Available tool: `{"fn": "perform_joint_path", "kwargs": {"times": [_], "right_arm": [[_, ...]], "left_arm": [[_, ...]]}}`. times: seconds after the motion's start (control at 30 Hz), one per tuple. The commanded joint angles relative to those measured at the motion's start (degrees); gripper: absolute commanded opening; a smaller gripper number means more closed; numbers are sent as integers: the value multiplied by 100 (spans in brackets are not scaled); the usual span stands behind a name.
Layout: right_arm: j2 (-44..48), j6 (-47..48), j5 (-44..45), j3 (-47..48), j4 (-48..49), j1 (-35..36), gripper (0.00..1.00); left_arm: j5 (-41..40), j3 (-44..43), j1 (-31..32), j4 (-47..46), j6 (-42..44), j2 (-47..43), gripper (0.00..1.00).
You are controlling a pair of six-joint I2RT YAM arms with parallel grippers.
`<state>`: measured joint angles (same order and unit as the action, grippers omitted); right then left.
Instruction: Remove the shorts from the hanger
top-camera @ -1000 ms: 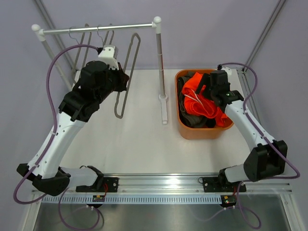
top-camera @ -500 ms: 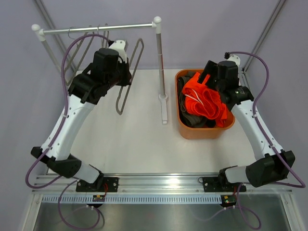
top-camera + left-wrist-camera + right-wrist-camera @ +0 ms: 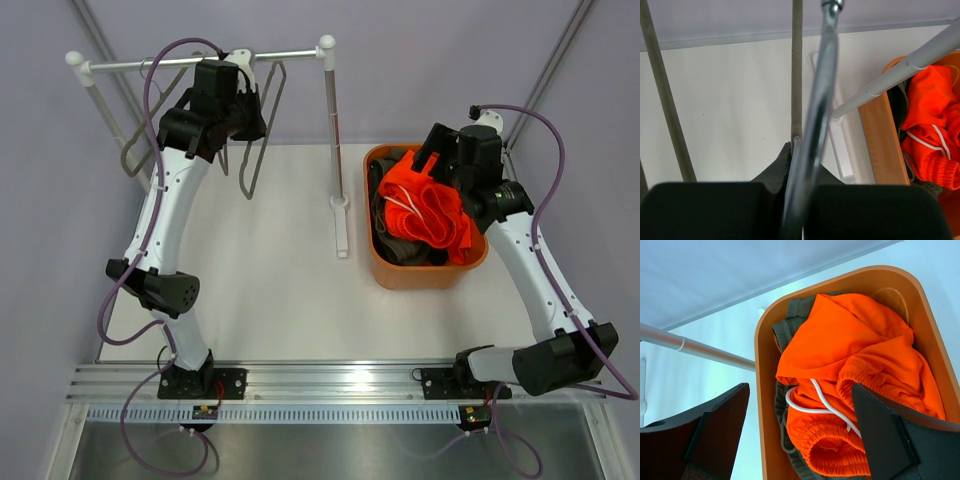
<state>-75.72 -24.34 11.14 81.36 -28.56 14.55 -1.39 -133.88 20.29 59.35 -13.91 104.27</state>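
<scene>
My right gripper (image 3: 801, 390) hangs just above the basket (image 3: 763, 370) with its fingers spread wide and nothing between them. The orange shorts (image 3: 855, 340) lie directly beneath it, heaped on top of the olive-grey shorts (image 3: 787, 325), of which only an edge shows along the basket's wall. I cannot make out a navy pair for certain. That straight-down relation is what any further move on the cloth would turn on. The right arm is far the nearer one. My left gripper (image 3: 800, 175) is well apart, up by the rail (image 3: 200, 60) on the other side of the upright post (image 3: 333, 130). It is clamped tight on a wire hanger (image 3: 818, 100) that carries no cloth I can see. In the overhead view the orange heap's long axis runs diagonally across the basket, from its far-left corner to its near-right one. The gathered waistband and its white drawstring (image 3: 820, 397) sit on the side toward the post. From where things lie, I judge the shorts are already off the hanger and in the basket. What is left is most likely mine to do on the left: seat the hanger on the rail and let go.
</scene>
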Motion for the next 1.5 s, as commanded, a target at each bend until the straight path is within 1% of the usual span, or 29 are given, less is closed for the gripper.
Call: {"fn": "perform_joint_path", "kwargs": {"times": [0.0,0.17,0.4,0.63,0.77,0.9,1.03,1.3,1.47], "right_arm": [[172,78,-182,178,166,31,92],[225,78,-208,12,272,31,91],[198,52,-296,-68,359,31,91],[233,61,-340,-112,430,31,91],[242,52,-366,-199,482,31,91],[233,52,-410,-270,561,31,91],[242,52,-419,-296,570,31,90],[251,43,-454,-340,614,31,90],[260,52,-463,-340,614,31,90]], "left_arm": [[227,-41,-43,-696,195,-126,0],[165,-59,-78,-1127,301,-117,0],[174,-147,-263,-1145,222,94,0],[174,-50,-272,-1575,257,155,0],[235,-234,-280,-1506,257,348,0],[271,-191,-298,-1523,284,471,0],[279,125,-298,-1751,293,419,0],[288,336,-298,-1944,354,314,0],[473,1047,-298,-2445,433,-248,0]]}}
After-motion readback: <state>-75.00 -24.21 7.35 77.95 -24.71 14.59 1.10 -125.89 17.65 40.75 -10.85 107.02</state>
